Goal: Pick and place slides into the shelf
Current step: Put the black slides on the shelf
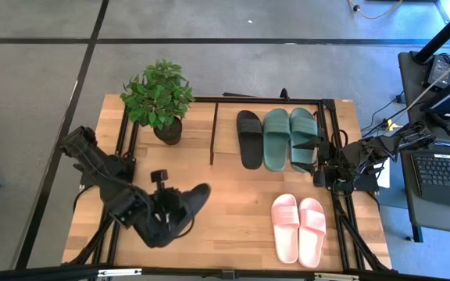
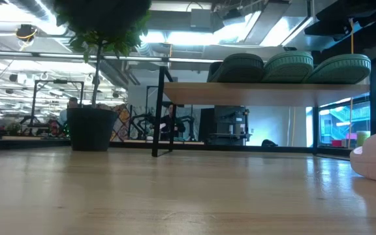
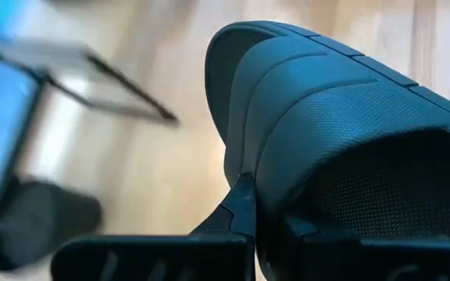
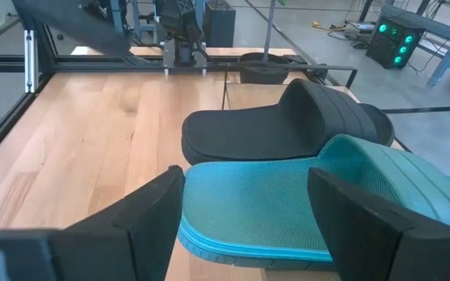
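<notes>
The counter [image 1: 233, 211] carries the shelf [image 1: 225, 129], already topped with 1 black slide [image 1: 249, 138] and 2 green slides [image 1: 290, 139]; the pink pair [image 1: 298, 227] waits nearby. My left hand [image 1: 180, 204] is clenched on the second black slide [image 1: 196, 198] by its strap, already lifted. My right hand [image 1: 324, 165] rests spread beside the shelf.

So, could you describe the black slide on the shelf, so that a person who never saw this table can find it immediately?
Find the potted plant at the table's far side; the shelf begins beside it. Three slides lie on its board in a row. The black slide is the one nearest the plant, while its two neighbours are dark green.
</notes>
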